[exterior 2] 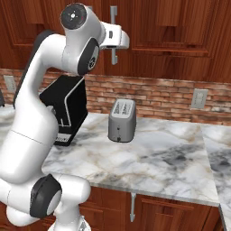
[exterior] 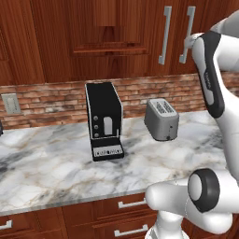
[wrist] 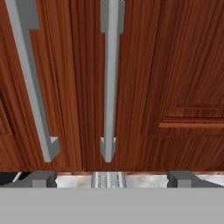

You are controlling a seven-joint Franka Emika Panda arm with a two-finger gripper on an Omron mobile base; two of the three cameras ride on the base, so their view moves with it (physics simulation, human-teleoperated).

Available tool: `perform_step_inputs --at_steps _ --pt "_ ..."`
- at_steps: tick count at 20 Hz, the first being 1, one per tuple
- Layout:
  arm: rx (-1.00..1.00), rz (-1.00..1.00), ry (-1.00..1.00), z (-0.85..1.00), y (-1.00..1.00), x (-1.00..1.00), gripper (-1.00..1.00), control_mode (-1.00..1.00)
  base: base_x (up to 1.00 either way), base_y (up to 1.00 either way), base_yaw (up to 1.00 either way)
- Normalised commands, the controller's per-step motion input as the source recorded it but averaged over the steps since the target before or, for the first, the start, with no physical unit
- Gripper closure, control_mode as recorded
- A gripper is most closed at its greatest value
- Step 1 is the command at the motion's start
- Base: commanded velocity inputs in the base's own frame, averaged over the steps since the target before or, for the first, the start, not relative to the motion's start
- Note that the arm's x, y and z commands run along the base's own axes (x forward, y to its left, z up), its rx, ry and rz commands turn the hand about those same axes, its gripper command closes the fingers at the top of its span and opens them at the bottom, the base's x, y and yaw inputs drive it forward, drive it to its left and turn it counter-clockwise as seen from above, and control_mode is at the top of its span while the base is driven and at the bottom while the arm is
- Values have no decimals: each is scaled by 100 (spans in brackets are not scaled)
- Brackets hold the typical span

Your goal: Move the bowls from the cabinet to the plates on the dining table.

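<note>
Facing the wall cabinet (wrist: 144, 87) head-on, the gripper (wrist: 112, 178) sits high and close to the two closed doors, fingers spread as wide as they go with nothing between them. From the hand view, the right-hand bar handle (wrist: 109, 83) hangs dead centre between the fingertips, while its neighbour, the left-hand bar handle (wrist: 31, 78), slants off to one side. Both doors look shut tight, so the bowls, presumably behind them, are hidden for now, and no bowl has come out anywhere in these views. Down below, the marble counter (exterior: 46, 168) carries a black coffee machine (exterior: 103, 120) and a silver toaster (exterior 2: 122, 120), standing apart from each other against the brick backsplash (exterior 2: 167, 97). By my reading, the job sits right at the start: a door has to be pulled open, then each bowl lifted out and carried over to the plates on the dining table. Everything that matters is ahead.
</note>
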Motion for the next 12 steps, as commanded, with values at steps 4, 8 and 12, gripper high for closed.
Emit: perform_step_inputs --at_steps 4,8,12 --pt "0 0 -14 0 0 4 -100 -100 0 0 0" --pt "0 0 -7 0 0 26 -100 -100 0 0 0" --pt "0 0 0 0 0 54 -100 -100 0 0 0"
